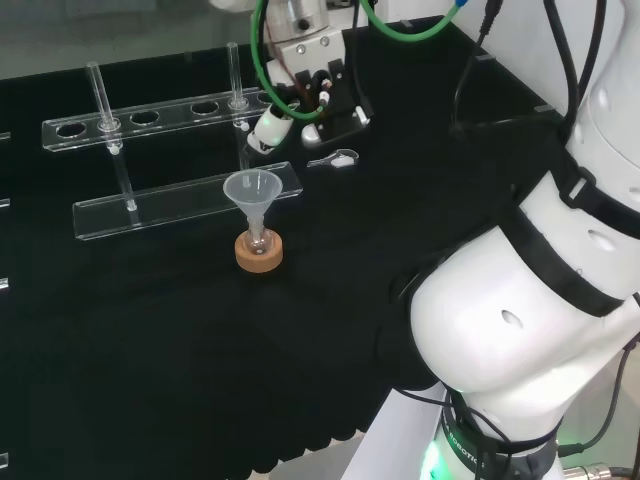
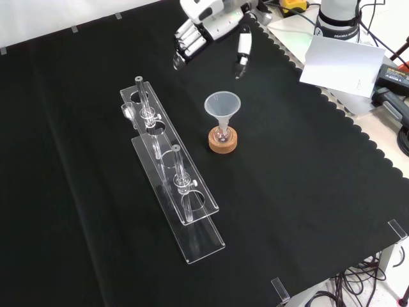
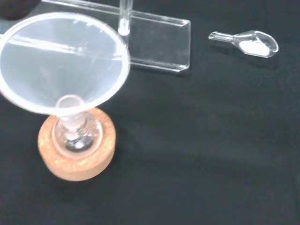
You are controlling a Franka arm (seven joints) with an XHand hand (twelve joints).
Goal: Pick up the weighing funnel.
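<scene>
One weighing funnel — white powder inside — lies on the cloth; I see my hand nearby, fingers released, not touching it.

In the front view the hand hangs near twelve o'clock. Its fingers point down, relaxed and parted from the thumb. The white arm bulks at four o'clock in the head view.

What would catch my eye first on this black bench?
The clear funnel, standing mouth up in a small flask on a cork ring at the cloth's middle. Behind it in the head view the black and white hand hangs with open fingers near the small weighing funnel, which lies on the cloth holding something white.
</scene>
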